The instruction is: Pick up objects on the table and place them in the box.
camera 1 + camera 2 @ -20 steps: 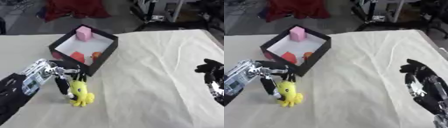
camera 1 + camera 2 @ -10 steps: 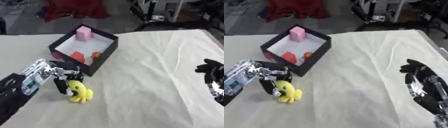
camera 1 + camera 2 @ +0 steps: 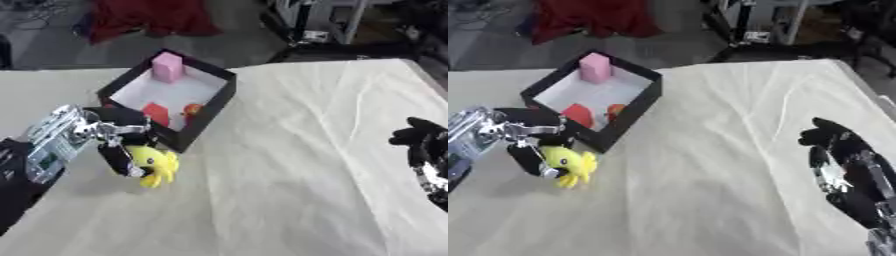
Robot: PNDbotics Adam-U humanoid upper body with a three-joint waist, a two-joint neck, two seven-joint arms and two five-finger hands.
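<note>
My left hand (image 3: pixel 112 142) is shut on a yellow octopus toy (image 3: pixel 154 163), which hangs a little above the cloth just in front of the black box's near corner. The black box (image 3: pixel 214 102) has a white floor and holds a pink block (image 3: pixel 167 67), a red piece (image 3: pixel 157 113) and a small orange piece (image 3: pixel 192 108). My right hand (image 3: pixel 839 160) rests at the right edge with its fingers relaxed, far from the box and holding nothing.
A wrinkled cream cloth (image 3: pixel 297 150) covers the table. Beyond the far edge lie a red cloth (image 3: pixel 149 17) on the floor and dark equipment frames (image 3: pixel 328 22).
My left hand has lifted the yellow octopus off the cloth and carried it up toward the box. The right hand has stayed where it was.
</note>
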